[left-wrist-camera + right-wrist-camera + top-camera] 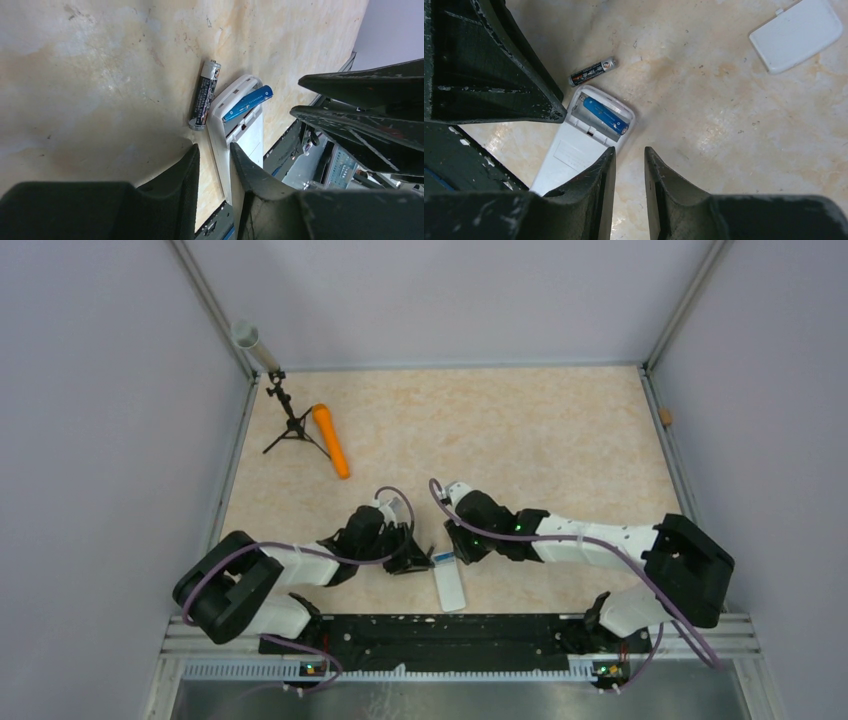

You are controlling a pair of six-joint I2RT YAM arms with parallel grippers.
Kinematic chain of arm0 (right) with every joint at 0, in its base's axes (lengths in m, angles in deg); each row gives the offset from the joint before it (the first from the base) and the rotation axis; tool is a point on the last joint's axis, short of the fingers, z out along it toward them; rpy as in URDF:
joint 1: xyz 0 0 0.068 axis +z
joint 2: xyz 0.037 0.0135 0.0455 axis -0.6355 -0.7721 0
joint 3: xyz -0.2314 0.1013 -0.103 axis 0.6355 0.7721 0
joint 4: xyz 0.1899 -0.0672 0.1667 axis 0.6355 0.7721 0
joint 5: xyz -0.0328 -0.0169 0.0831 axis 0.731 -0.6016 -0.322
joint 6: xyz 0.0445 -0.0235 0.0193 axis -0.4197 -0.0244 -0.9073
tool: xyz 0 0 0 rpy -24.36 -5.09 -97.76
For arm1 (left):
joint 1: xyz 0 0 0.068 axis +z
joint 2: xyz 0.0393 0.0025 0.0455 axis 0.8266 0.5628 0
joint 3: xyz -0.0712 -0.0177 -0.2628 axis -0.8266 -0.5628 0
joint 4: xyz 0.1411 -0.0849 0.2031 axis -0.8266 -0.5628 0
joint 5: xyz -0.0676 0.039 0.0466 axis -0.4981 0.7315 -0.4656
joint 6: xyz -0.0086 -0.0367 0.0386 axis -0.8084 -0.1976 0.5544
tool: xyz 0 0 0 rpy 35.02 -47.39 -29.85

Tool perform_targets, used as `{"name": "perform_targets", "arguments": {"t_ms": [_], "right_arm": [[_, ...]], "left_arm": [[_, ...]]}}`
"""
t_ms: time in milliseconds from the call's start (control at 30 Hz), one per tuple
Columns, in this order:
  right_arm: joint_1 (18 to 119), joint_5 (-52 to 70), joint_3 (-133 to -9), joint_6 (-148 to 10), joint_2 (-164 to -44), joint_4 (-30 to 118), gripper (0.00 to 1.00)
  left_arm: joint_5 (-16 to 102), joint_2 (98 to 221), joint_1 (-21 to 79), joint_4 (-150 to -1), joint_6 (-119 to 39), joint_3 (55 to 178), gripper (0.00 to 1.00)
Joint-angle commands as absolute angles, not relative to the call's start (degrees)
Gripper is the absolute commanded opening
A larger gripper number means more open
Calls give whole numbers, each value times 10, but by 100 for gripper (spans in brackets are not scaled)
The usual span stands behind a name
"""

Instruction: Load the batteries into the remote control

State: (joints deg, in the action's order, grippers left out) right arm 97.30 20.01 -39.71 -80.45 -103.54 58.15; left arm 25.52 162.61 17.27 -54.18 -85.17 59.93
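While the remote control (451, 585) lies back up on the table (560, 440), you can see its battery recess open at the end just ahead of your left gripper (214, 147), whose fingertips (192, 155) stand a narrow gap apart with the remote's long edge showing through that gap; whether they touch it you cannot tell, and nothing is clamped between them. The blue battery (247, 103) sits in the recess on a slant rather than squarely seated, and the dark battery (204, 95) lies on the table just beside the remote's recess end, ahead and to the left of those fingers. From your right gripper (630, 150) the remote (574, 155) lies ahead and to the left, the blue cell (605, 115) in its recess and the dark one (592, 71) just beyond it; this gripper's jaws are also only narrowly parted and hold nothing. A white battery cover (796, 32) lies well apart, far ahead and to the right of that tool. Both your arms reach forward and inward from their bases, low over the table, wrists bent down, so the two grippers meet close together over the remote's far end. Well beyond them to the left lie an orange cylinder (331, 440) and a small black tripod (290, 420).
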Motion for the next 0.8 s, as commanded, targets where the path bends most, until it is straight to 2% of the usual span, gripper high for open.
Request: {"name": "perform_targets", "arguments": {"t_ms": [0, 533, 767], "right_arm": [[965, 180, -425, -830, -1048, 559, 27], [952, 168, -439, -860, -1078, 541, 26], [950, 168, -445, -861, -1089, 547, 22]], "left_arm": [[265, 1630, 180, -518, -848, 612, 30], [262, 1643, 191, -482, -857, 605, 26], [255, 1649, 194, -474, -860, 604, 24]]}}
